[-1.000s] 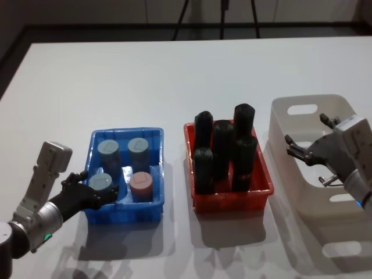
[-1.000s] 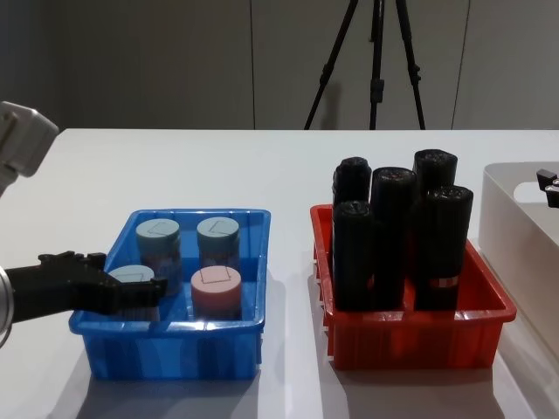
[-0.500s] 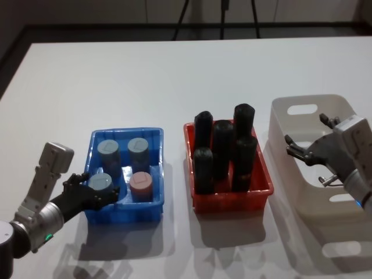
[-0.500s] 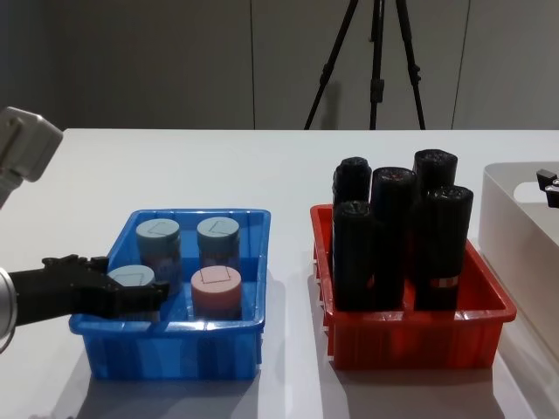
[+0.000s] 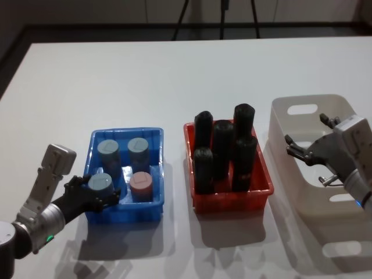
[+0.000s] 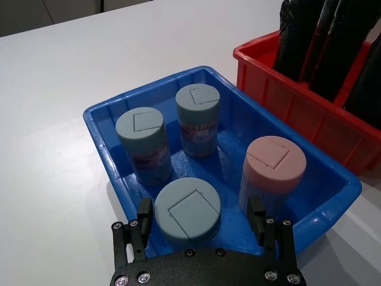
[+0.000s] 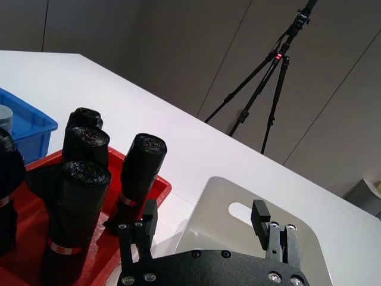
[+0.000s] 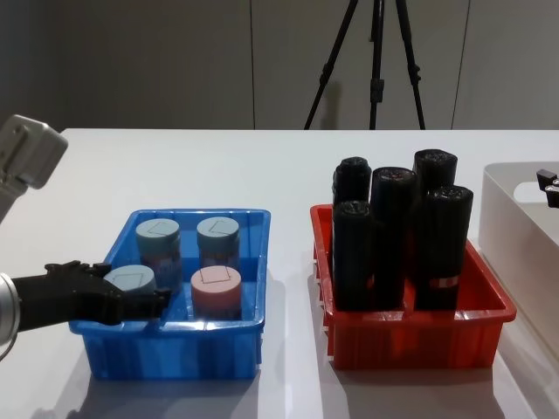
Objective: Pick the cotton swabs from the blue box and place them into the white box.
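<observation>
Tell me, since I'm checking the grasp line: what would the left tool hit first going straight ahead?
Probably the nearest grey-blue-lidded swab tub, between the left tool's open fingers in the blue box.

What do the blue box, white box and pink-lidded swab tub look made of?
Blue box: glossy semi-translucent plastic, by its shiny walls. White box: smooth off-white plastic, probably, with moulded handle slots. Pink-lidded cotton swab tub: clear plastic wall, matte lid.

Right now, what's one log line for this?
left gripper: open around front grey-blue swab tub in blue box | right gripper: open above white box
</observation>
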Robot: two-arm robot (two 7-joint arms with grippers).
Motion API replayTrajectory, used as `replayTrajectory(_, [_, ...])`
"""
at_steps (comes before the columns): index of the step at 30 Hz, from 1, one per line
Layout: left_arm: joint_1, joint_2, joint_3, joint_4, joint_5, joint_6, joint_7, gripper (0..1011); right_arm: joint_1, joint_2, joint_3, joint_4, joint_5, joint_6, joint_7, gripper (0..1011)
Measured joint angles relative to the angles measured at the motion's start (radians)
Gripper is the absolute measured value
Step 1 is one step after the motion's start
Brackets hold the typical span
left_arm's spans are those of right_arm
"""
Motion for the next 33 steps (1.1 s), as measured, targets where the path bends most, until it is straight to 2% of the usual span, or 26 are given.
replayTrajectory(33, [-0.022, -0.017, 0.003, 0.046, 0.018, 0.003, 0.01, 1001, 0.0, 0.0, 0.0, 0.0, 0.0, 0.0, 0.0, 1001])
